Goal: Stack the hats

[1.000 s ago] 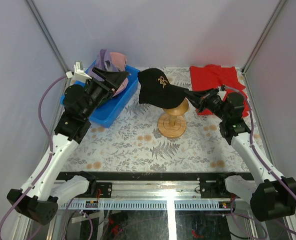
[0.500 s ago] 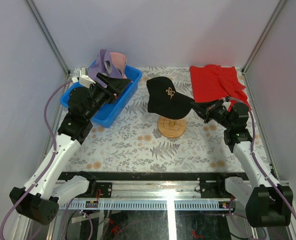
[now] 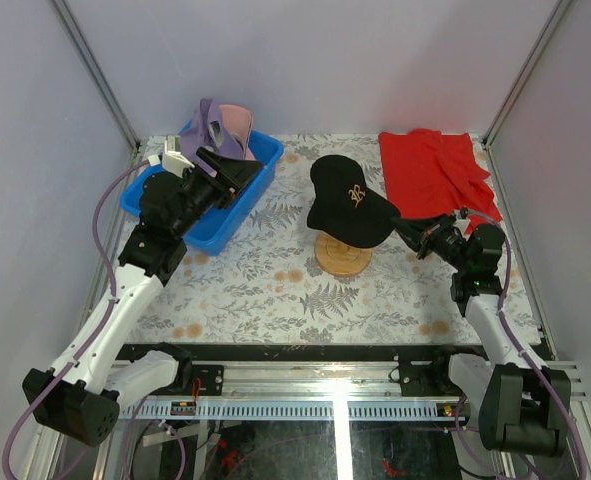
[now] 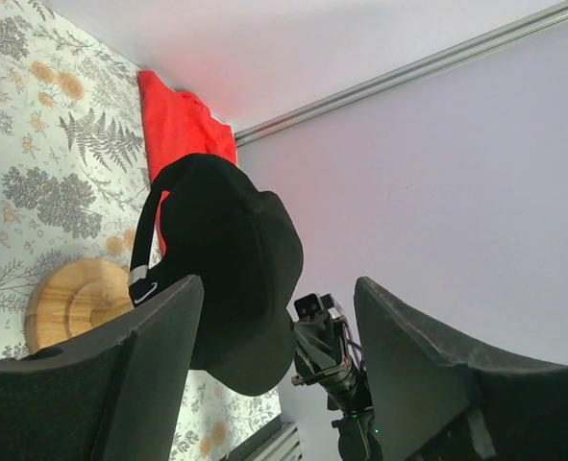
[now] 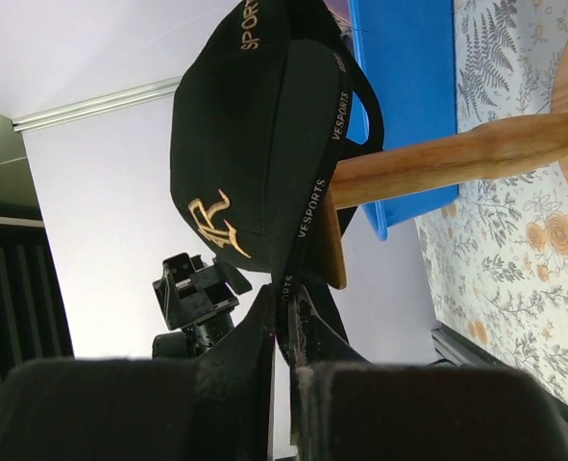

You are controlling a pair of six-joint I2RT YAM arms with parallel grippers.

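A black cap with a gold emblem point(image 3: 347, 203) hangs over the top of the round wooden stand point(image 3: 342, 256). My right gripper point(image 3: 403, 231) is shut on the cap's brim at the cap's right side. In the right wrist view the cap point(image 5: 240, 163) covers the stand's top and my gripper point(image 5: 288, 312) pinches the lettered brim edge. My left gripper point(image 3: 237, 176) is open and empty above the blue bin point(image 3: 140, 203). A lavender cap point(image 3: 208, 118) and a pink cap point(image 3: 238, 120) stick up at the bin's far end. The left wrist view shows the black cap point(image 4: 231, 259) ahead.
A red cloth point(image 3: 430, 165) lies at the back right; it also shows in the left wrist view point(image 4: 180, 125). The stand's base stands mid-table on the fern-patterned cover point(image 3: 265, 290). Metal frame posts rise at both back corners.
My right gripper has carried the black cap rightward and down over the stand, the arm drawing back toward the near right. My left gripper has stayed open over the bin, shifting slightly.
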